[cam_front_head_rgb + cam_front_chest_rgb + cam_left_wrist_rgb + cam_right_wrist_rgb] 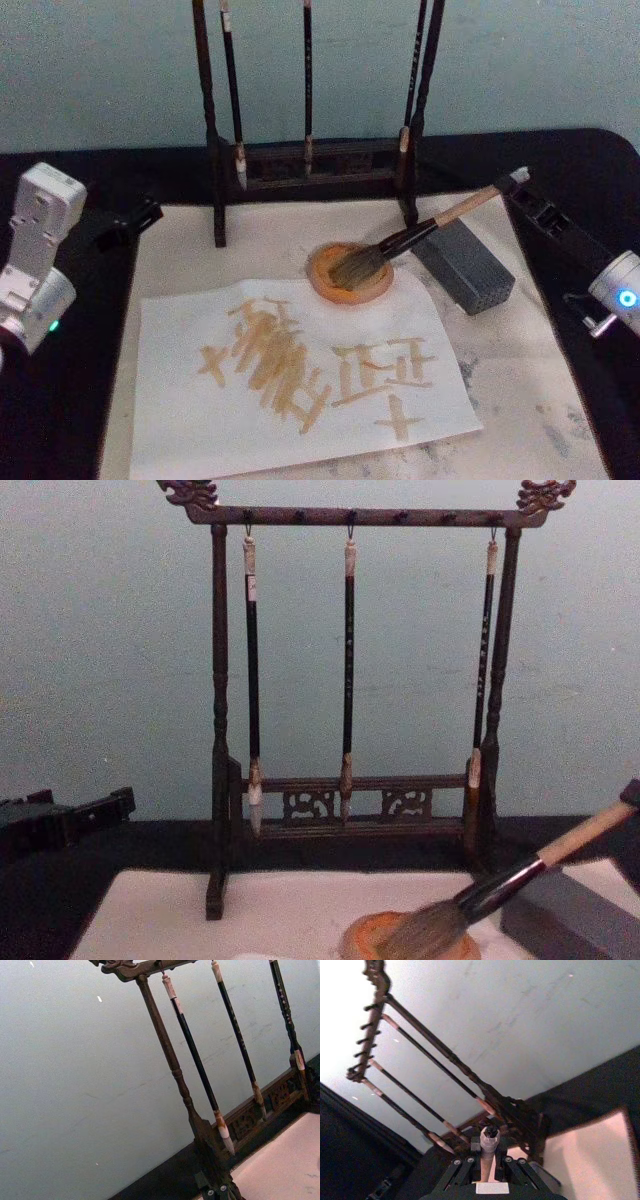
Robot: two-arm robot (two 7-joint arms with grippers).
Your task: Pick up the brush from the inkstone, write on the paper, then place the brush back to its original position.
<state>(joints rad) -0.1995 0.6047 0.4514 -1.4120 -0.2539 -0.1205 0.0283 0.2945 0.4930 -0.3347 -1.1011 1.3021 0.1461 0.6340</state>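
Brush (440, 222) bristles in orange dish (325, 287), handle above grey block (470, 270), right end effector (525, 190) at its end, left end effector (140, 215) parked, right holding the brush, left empty

brush (420, 235) across dish (325, 288) and block (470, 265), behind paper (200, 420), before rack (310, 165)

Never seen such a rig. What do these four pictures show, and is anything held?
A two-armed robot works at a table. One picture looks down from its head, one forward from its chest, two from its wrists. On the table stand a brush rack, a paper with tan strokes, an inkstone and a grey block. The brush has its bristles on the inkstone, its handle above the block. The right gripper is at the handle's end; it holds the brush. The left gripper sits at the left.
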